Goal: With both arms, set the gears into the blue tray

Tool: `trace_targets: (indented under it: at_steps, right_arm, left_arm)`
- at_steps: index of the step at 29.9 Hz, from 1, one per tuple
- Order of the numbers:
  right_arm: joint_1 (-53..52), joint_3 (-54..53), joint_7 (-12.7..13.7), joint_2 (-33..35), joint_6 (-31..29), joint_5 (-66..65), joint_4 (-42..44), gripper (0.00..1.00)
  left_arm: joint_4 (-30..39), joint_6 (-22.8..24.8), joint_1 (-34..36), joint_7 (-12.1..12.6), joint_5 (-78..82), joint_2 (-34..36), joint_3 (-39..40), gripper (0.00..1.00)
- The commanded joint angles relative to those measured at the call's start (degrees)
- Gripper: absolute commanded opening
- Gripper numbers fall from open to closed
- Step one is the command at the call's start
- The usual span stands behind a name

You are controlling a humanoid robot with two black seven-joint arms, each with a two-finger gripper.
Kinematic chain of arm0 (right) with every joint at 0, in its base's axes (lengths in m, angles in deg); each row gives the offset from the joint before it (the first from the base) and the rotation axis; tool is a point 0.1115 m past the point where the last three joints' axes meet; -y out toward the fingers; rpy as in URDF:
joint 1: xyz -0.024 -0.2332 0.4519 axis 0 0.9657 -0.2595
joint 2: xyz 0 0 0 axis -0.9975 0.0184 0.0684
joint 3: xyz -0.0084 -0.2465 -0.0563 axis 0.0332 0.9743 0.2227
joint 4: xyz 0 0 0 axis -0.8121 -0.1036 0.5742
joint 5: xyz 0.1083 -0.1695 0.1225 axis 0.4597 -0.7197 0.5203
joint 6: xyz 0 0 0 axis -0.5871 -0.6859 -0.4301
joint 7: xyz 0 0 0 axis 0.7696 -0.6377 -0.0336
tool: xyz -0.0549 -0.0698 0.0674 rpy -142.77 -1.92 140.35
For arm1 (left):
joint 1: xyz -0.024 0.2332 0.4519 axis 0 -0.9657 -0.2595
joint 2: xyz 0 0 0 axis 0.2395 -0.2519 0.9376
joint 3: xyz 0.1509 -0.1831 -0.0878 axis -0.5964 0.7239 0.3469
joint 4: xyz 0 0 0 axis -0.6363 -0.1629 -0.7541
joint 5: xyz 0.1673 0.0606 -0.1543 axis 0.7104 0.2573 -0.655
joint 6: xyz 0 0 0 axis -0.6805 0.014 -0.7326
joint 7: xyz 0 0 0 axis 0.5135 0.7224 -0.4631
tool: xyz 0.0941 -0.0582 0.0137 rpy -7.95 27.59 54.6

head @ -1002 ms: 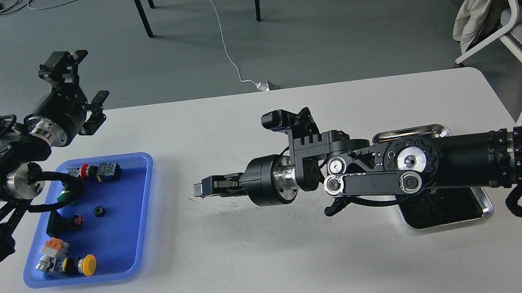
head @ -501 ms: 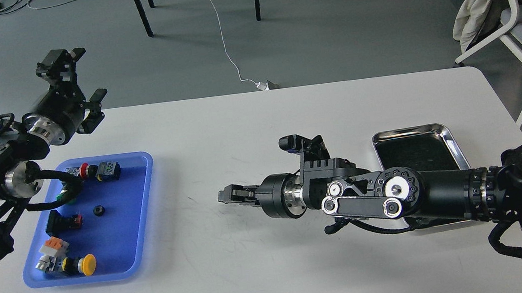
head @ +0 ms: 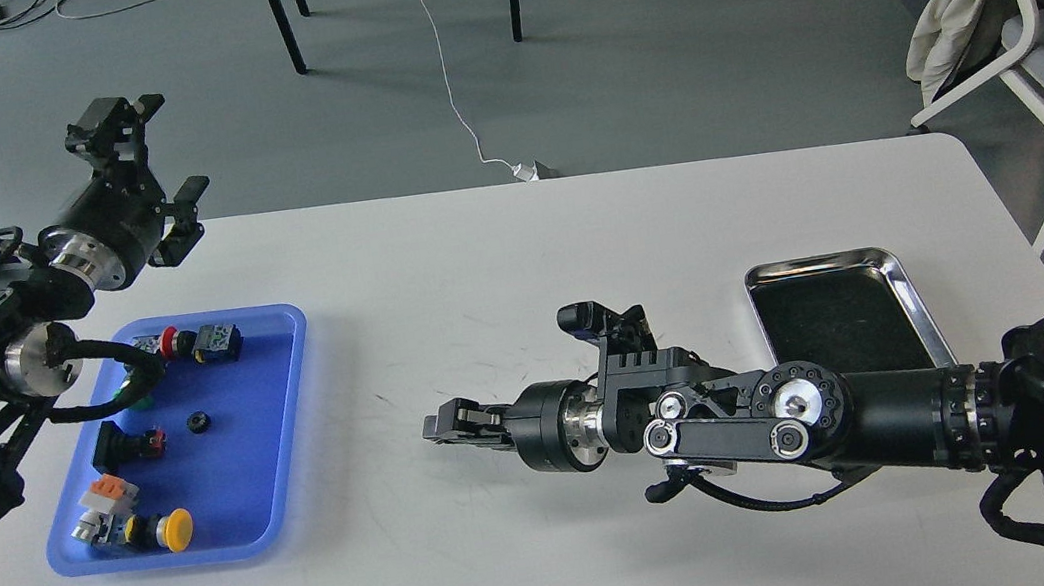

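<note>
The blue tray lies on the white table at the left. In its middle sits one small black gear, among coloured push-buttons. My left gripper hangs beyond the tray's far-left corner, above the table's back edge, open with its fingers spread and nothing between them. My right gripper points left, low over the table's middle, well right of the tray. It looks dark and is seen from the side, so its fingers cannot be told apart and any thing held is hidden. No second gear shows.
A shiny steel tray with a dark bottom lies at the right, partly behind my right forearm. Push-buttons with red, green and yellow caps fill the blue tray's left side. A white chair stands beyond the table's right corner.
My right arm has dropped toward the near side and pulled right, uncovering the steel tray; its gripper tip has moved nearer. The left gripper has barely moved.
</note>
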Motion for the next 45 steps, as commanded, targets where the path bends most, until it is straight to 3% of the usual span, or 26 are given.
trace_targets:
  at_steps: [1, 4, 13, 17, 19, 26, 31, 38, 45]
  right_arm:
    - [-0.03, 0.13, 2.92, 0.0, -0.09, 2.64, -0.57, 0.13]
    - [0.05, 0.13, 3.28, 0.0, -0.09, 2.64, -0.57, 0.15]
    - [0.05, 0.13, 4.95, 0.0, 0.44, 2.81, -0.57, 0.43]
    - [-0.03, 0.04, 4.86, 0.0, 0.88, 3.25, -0.48, 0.73]
    - [-0.3, -0.31, 4.77, 0.0, 0.79, 3.25, -0.31, 1.0]
    - [-3.1, -9.17, 5.04, 0.0, -0.79, 3.69, -0.48, 1.0]
    - [-5.83, -18.05, 5.04, 0.0, -11.05, 3.87, -1.09, 1.0]
    - [-2.86, -28.96, 4.42, 18.97, -14.94, 7.9, -8.39, 1.0]
    - [14.52, -53.35, 4.25, 31.63, -15.12, 13.96, -13.58, 1.0]
  left_arm:
    - [0.0, 0.05, 0.0, 0.0, 0.0, 0.11, 0.07, 0.98]
    - [0.0, 0.05, 0.0, 0.0, 0.0, 0.11, 0.07, 0.98]
    - [0.0, 0.05, 0.0, -0.53, 0.0, 0.11, 0.07, 0.98]
    - [0.0, -0.03, -0.09, -0.53, 0.0, 0.11, -0.02, 0.98]
    - [0.0, -0.03, -0.09, -0.53, 0.0, 0.03, -0.11, 0.98]
    - [0.0, -0.38, 0.09, -0.44, 0.27, -0.06, -0.72, 0.98]
    - [0.0, -1.09, -0.09, -0.35, 1.05, -0.06, -0.99, 0.98]
    - [0.96, -0.91, 0.0, 0.09, 5.01, 2.04, -0.81, 0.98]
    - [12.2, -0.91, -0.79, 1.05, 14.58, 9.07, -0.99, 0.98]
